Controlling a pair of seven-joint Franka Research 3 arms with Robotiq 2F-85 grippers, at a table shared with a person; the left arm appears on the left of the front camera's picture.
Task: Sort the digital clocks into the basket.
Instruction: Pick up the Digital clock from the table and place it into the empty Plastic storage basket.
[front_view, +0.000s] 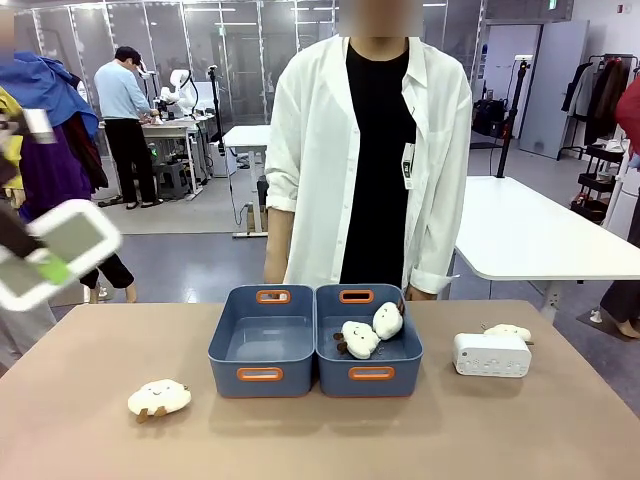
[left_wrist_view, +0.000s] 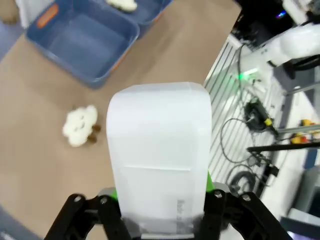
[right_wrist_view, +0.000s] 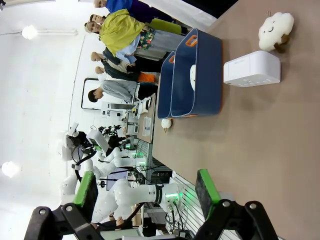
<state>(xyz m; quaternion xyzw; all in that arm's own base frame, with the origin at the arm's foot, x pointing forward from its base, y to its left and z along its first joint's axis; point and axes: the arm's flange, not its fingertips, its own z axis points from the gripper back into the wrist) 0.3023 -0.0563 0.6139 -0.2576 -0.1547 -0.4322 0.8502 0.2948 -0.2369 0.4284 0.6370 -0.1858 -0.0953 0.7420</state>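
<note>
So, status. Brown table runs across the whole front view, with a person in a white shirt over a black top standing at the far edge, right behind the baskets.

Two blue baskets with orange handles sit touching side by side at mid-table. Left-hand basket has nothing in it. Right-hand basket holds two cream cloud plush toys, leaning against each other.

Left gripper is clamped on the first clock, green pads pressed on both of its sides. In the front view that clock is up in the air at the far left of the picture, well above the table and well apart from the baskets, tilted, grey face with white rim, blurred. From the left wrist, the left-hand basket and one plush lie on the table below it.

Right gripper has its jaws wide apart with nothing between them, hanging over bare table.

Second clock sits on the table right of the right-hand basket, near it but not touching, white, no display facing the front camera.

One plush lies just behind the second clock. A lone plush lies on the table front-left of the left-hand basket.
</note>
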